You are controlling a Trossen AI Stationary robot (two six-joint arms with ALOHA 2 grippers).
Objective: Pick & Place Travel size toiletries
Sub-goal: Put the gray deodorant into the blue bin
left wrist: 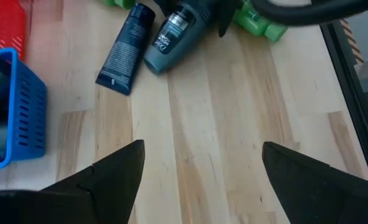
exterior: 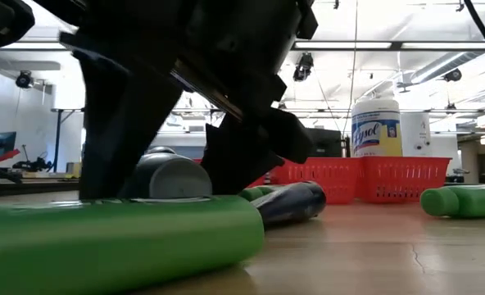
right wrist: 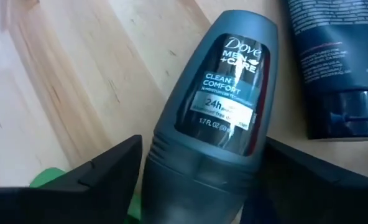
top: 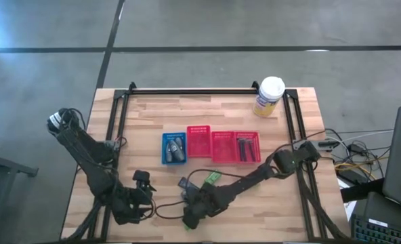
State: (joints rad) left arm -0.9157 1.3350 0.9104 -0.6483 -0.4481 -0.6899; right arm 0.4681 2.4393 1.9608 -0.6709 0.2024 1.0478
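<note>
A grey oval roll-on bottle lies on its side on the wooden table. My right gripper is open and comes down over its cap end, one finger on each side. A dark blue tube lies beside the bottle. Green bottles lie close by. My left gripper is open over bare wood near the table's front left, with nothing between its fingers. In the high view my right arm hides the grey bottle. My right gripper straddles the grey bottle's cap end from above, slanting down, with its fingers lying across the bottle. Only a sliver of gap shows on either side, so I cannot tell whether the fingers touch it. The bottle lies flat on the table.
A blue mesh tray holding grey bottles and three red mesh trays stand in a row mid-table; the rightmost holds dark razors. A white-capped, yellow-labelled jar stands at the far right. Bare wood lies in front of my left gripper.
</note>
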